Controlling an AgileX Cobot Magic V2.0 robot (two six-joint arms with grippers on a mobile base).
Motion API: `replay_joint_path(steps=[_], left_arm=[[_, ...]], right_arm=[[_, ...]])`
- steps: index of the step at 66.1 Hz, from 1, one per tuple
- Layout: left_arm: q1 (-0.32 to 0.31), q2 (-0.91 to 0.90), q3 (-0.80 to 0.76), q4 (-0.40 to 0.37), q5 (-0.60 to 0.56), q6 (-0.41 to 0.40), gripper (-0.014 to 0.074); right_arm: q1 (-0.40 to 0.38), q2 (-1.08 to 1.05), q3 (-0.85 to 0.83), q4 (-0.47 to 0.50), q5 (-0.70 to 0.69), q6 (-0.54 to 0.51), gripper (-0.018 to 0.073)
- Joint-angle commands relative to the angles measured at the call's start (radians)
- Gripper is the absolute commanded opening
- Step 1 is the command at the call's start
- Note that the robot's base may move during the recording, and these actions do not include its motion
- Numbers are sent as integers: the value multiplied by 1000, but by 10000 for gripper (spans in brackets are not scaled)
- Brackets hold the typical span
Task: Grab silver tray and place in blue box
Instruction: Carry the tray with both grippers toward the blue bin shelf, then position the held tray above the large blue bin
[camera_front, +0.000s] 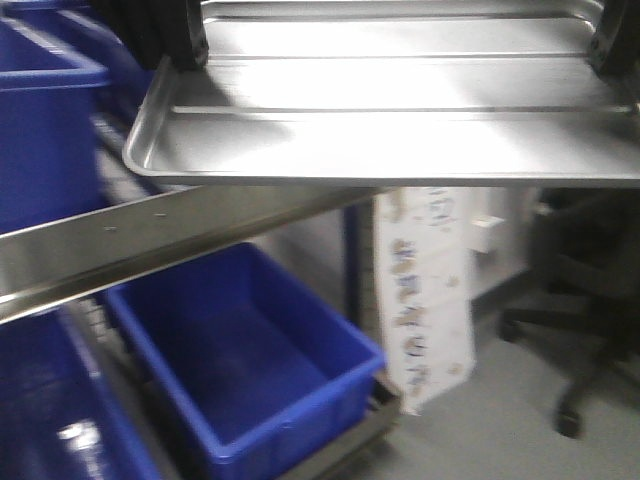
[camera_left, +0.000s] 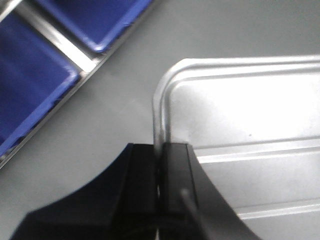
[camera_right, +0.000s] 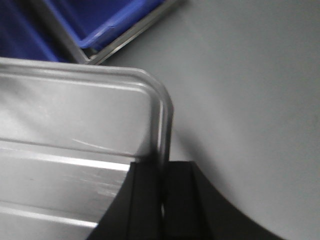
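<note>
Though cropped at right, silver tray (camera_front: 400, 130) pinched by left fingers (camera_left: 142, 185) and right fingers (camera_right: 181, 200).

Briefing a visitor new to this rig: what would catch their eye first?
The shiny silver tray, held in the air across the top of the front view. Black pincers grip its rim at both ends, the left pincer on its left edge and the right pincer on its right. Below it, lower left, stands an open blue box.
</note>
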Motion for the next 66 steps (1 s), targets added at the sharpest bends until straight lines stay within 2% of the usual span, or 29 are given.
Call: replay_joint_path(steps=[1, 66], left_arm=[[1, -38, -27, 70, 42, 11, -105], [1, -38, -27, 70, 42, 11, -105]], right_arm=[[-7, -28, -36, -83, -4, -7, 58], [-7, -28, -36, -83, -4, -7, 58]])
